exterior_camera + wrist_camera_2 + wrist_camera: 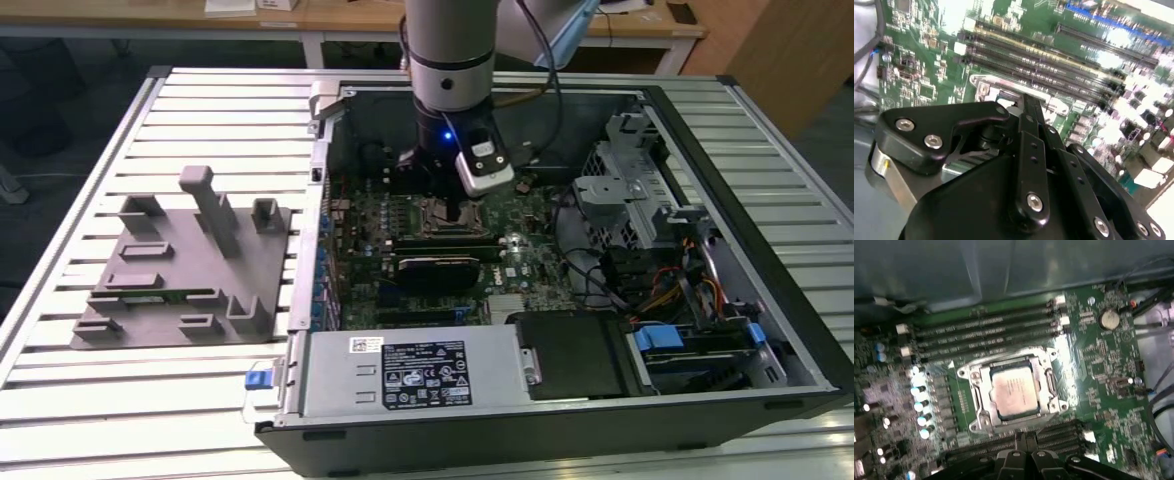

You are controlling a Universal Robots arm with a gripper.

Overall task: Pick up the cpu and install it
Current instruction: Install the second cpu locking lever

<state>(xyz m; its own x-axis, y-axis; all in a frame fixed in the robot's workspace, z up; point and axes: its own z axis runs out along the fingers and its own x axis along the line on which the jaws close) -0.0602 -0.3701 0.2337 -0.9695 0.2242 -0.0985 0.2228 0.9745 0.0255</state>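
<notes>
My arm hangs over an open computer case (pixel 561 430) lying on a slatted metal table (pixel 80 400), my pincer (pixel 1026 440) lowered above the green motherboard (pixel 1094 355) near the far side of the case in the exterior view. The cpu (pixel 1013 390) sits in the metal-framed socket (pixel 976 390), silvery top up, square within the frame in the first wrist view. My fingertips (pixel 1019 442) show there pressed close together with nothing between them, just near of the socket and apart from the chip. In the second wrist view my black finger links (pixel 1029 150) stand folded inward above the socket frame (pixel 1004 90); whether the tips touch the frame I cannot tell.

4 long memory slots (pixel 984 327) run on the far side of the socket, more (pixel 1059 432) on its near side. A round coin battery (pixel 1109 318) lies on the board to the right of the far slots. In the exterior view, a grey power supply with a label (pixel 414 370) fills the near end of the case, and a grey fixture with upright posts (pixel 187 260) rests on the table at the exterior view's left.
</notes>
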